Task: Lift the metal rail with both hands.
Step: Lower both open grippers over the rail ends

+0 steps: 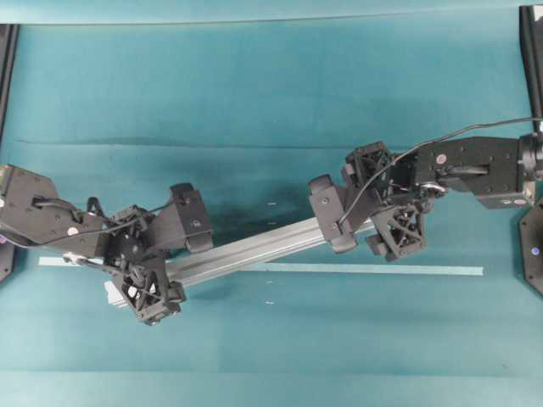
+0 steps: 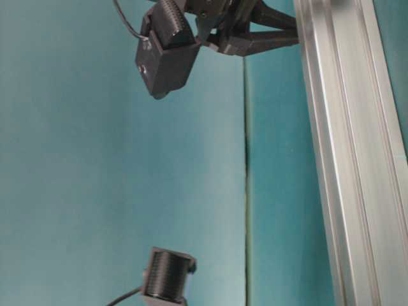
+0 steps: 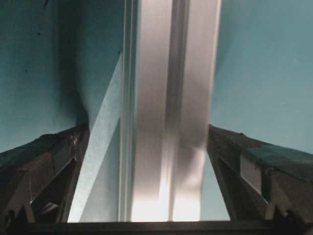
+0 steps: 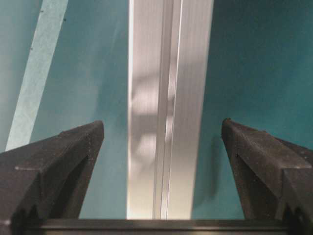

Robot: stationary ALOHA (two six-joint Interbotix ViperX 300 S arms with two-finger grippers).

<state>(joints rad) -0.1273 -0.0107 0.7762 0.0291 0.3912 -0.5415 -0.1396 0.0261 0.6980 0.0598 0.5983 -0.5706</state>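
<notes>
From overhead, the metal rail (image 1: 254,250) lay flat on the teal table (image 1: 254,102), roughly mid-table and a bit toward the near edge. Its long axis ran on a slant, low end at the left, high end at the right. It was a silver bar with grooves running lengthwise. The left gripper (image 1: 174,259) sat over the low end and the right gripper (image 1: 365,216) over the high end, each with one finger on either side of the bar and jaws spread wide. A thin pale tape strip (image 1: 382,270) ran parallel to the near edge, and the rail crossed over it near the left end.

The table-level shot was turned sideways, so the rail (image 2: 347,153) ran top to bottom along the right side, ridged and brushed-looking. A black gripper body (image 2: 167,60) hung at the top; couldn't tell which arm it was.

Left wrist cam: the rail (image 3: 168,112) ran straight away from the camera between the two black fingers (image 3: 39,171), with gaps on both sides, so nothing was gripped. The tape strip (image 3: 100,147) slid under it at an angle.

Right wrist cam: same deal, the rail (image 4: 168,107) centered between the matte black fingers (image 4: 54,166), wide apart and not touching it. The tape strip (image 4: 36,73) sat off to the left.
</notes>
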